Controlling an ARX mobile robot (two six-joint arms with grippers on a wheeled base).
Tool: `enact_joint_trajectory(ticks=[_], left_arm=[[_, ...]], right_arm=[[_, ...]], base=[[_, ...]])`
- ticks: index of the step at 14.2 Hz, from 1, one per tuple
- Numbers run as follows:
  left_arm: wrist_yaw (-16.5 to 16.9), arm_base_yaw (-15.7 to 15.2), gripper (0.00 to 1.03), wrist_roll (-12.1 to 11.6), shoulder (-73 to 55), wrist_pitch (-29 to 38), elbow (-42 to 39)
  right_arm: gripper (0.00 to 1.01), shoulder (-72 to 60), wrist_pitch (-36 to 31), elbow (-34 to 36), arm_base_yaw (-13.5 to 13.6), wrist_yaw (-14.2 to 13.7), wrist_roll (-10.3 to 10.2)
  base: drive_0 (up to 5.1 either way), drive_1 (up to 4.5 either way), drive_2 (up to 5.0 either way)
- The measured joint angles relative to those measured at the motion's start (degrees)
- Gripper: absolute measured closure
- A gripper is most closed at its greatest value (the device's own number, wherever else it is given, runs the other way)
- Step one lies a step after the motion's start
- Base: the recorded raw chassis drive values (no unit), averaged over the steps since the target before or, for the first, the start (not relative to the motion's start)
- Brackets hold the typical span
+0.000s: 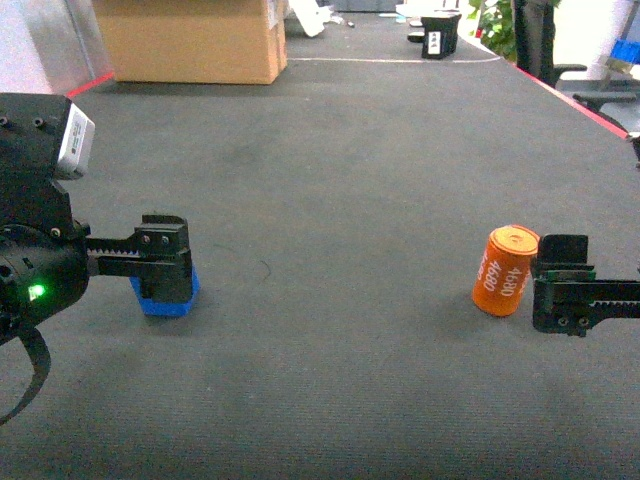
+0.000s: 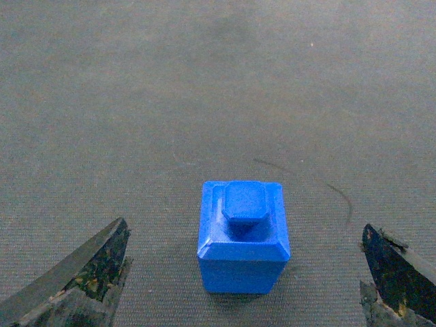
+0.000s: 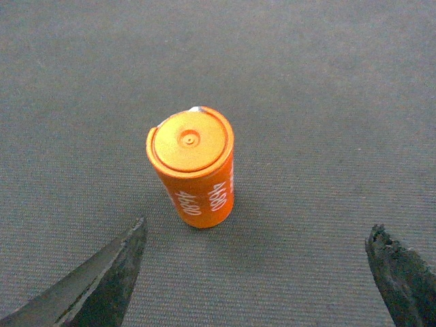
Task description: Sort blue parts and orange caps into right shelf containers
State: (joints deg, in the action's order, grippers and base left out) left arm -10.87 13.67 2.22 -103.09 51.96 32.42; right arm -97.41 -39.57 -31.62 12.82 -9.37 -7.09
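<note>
A small blue part (image 1: 166,299) (image 2: 243,235), blocky with a knob on top, stands on the dark grey mat at the left. My left gripper (image 1: 163,262) (image 2: 243,226) is open and still short of it, fingers well apart and not touching. An orange cap (image 1: 506,270) (image 3: 192,167), a short cylinder printed "4680", stands upright at the right. My right gripper (image 1: 563,287) (image 3: 258,228) is open just behind it; the cap sits ahead of the jaws, nearer the left finger (image 3: 112,276). The shelf and the containers are out of view.
A cardboard box (image 1: 190,40) sits at the far left of the table. A black object (image 1: 440,35) stands at the far end. The table's red edge (image 1: 575,100) runs along the right, with chairs and a plant beyond it.
</note>
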Motion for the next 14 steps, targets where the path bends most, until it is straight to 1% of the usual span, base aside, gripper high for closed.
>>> enact_joint_trajectory(ticks=[3, 11, 14], left_arm=[[0.20, 0.00, 0.05, -0.04, -4.07, 0.28, 1.16], [0.20, -0.35, 0.05, -0.09, -11.58, -0.74, 5.66], [0.17, -0.90, 0.05, -0.11, -13.94, -0.94, 7.56]], right_arm=[[0.03, -5.05, -0.13, -2.29, 0.72, 0.00, 0.02], [0.03, -14.58, 1.01, -11.63, 0.68, -0.46, 0.09], [0.03, -17.77, 1.99, -14.67, 0.61, -0.42, -0.63]], base=[[0.0, 0.00, 0.0], [0.0, 0.00, 0.0], [0.0, 0.00, 0.0]])
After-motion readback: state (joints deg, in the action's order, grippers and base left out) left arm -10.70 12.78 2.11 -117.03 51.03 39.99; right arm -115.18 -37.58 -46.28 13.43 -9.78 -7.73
